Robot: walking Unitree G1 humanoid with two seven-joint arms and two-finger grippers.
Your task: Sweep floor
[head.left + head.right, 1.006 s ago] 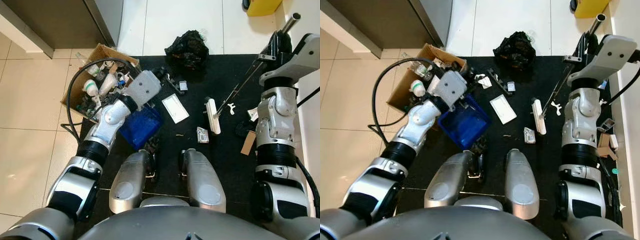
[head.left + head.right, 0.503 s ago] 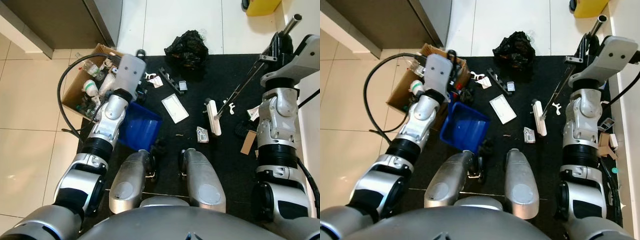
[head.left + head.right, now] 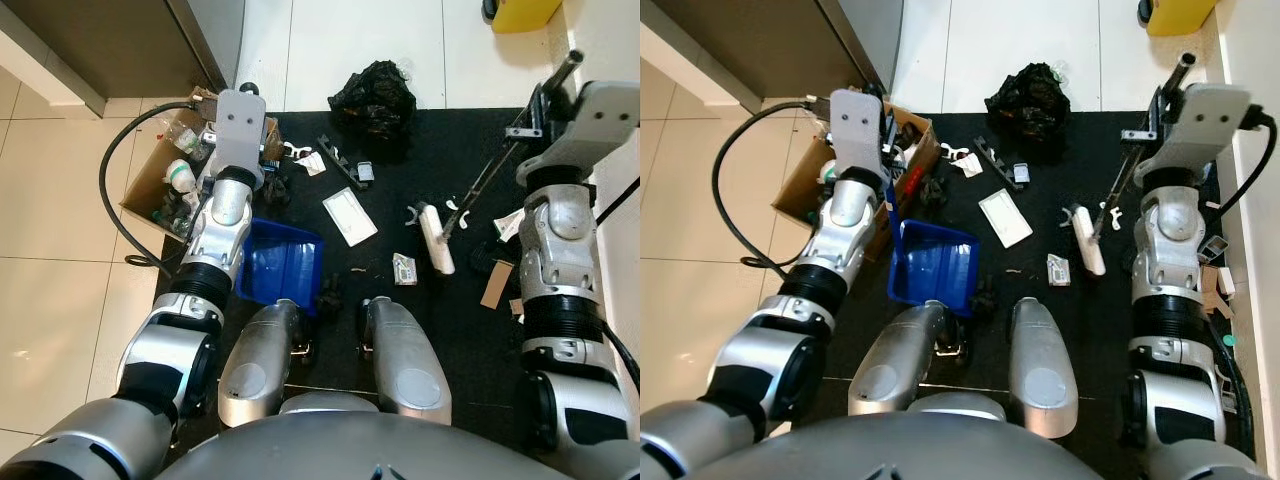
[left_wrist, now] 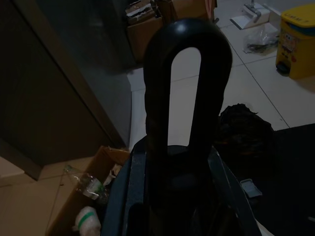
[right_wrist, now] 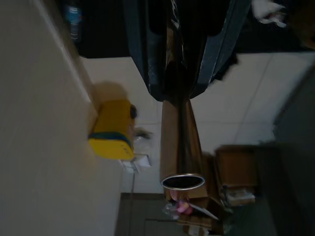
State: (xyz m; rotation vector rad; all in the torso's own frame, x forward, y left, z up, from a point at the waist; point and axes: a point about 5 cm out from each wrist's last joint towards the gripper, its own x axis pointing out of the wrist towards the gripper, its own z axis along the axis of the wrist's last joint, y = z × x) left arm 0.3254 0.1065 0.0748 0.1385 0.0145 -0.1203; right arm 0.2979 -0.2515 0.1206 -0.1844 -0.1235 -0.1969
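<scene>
A blue dustpan point(image 3: 285, 270) rests on the black mat point(image 3: 450, 140) just ahead of my left knee. Its black looped handle point(image 4: 187, 73) rises to my left gripper point(image 4: 172, 196), which is shut on it beside the cardboard box. My right gripper point(image 5: 179, 49) is shut on the broom pole point(image 3: 490, 170) at the mat's right edge. The white broom head point(image 3: 437, 238) lies on the mat. Scattered litter includes a white card point(image 3: 350, 216), a small packet point(image 3: 404, 269), a black strip point(image 3: 338, 160) and a crumpled black bag point(image 3: 374, 95).
A cardboard box point(image 3: 180, 165) full of bottles stands at the mat's left edge, with a black cable point(image 3: 115, 210) looping beside it. A dark cabinet point(image 3: 120, 40) is at the far left, a yellow bin point(image 3: 525, 12) at the far right. A brown cardboard scrap point(image 3: 495, 285) lies near my right arm.
My left arm has swung left and back toward the box, and the dustpan now lies closer to my knee. The broom head has shifted slightly right and turned.
</scene>
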